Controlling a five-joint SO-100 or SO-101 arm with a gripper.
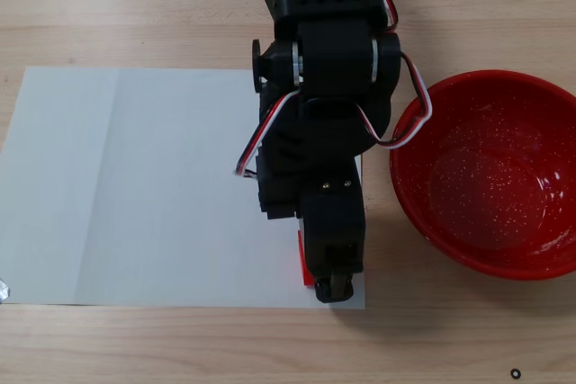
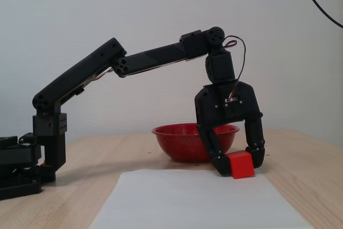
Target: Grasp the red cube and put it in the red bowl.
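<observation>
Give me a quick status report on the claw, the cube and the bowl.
Claw down at the white paper, fingers either side of the red cube. Cube looks still on the paper, not lifted. Red bowl empty, beside the paper. Nothing in the way.

- Both fixed views are evenly and brightly lit; diffuse light is indicated.
- Soft shadow is cast by the bowl (image 1: 490, 173) onto the table (image 1: 135, 6) at its lower left in a fixed view.
- Small glare is seen on the bowl's inner wall.
- The paper (image 1: 135, 186) is rendered near white, slightly overexposed.
- Mild softness is noted throughout; no edge distortion is evident.
- The wall (image 2: 107, 9) is uniformly lit.
</observation>
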